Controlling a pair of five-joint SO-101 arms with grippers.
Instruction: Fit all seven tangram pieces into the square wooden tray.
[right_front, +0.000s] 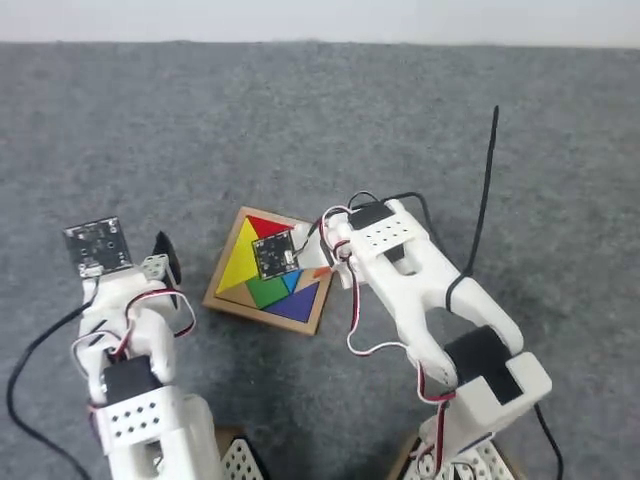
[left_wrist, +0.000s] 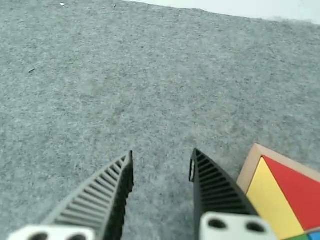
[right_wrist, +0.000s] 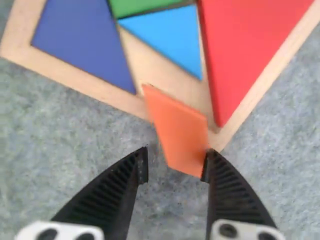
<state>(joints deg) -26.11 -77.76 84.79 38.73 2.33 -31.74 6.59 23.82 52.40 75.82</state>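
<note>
ribbed black fingers (right_wrist: 131, 175) of the right gripper (right_wrist: 175, 152) stand spread, and the orange piece (right_wrist: 177, 132) lies between them. it touches one pad and a gap shows on its other side, so i judge it is not pinched. the slim parallelogram rests across the rim of the square wooden tray (right_wrist: 75, 75). one end points into a strip of bare wood (right_wrist: 150, 70) and the other hangs out over the grey carpet (left_wrist: 150, 75). that bare strip runs between the dark blue triangle (right_wrist: 80, 35), the light blue triangle (right_wrist: 165, 37) and the red triangle (right_wrist: 245, 45), and looks like the slot meant for it. the piece probably sits tilted because the raised rim props it up. it will likely need a nudge toward the far side and a slight turn before it drops flat. pushed hard, it could ride up over its neighbours or shift the light tray on the carpet.

a green piece (right_wrist: 140, 6) and a yellow triangle (left_wrist: 267, 200) already lie flat in the tray, which sits mid-table between the two arms. from above, the right wrist covers the tray's middle, so i cannot count every piece.

on the left, the left gripper (left_wrist: 162, 152) has its jaws apart and holds nothing. it hangs over bare carpet just beside the tray's left corner, probably parked clear of the right arm.
</note>
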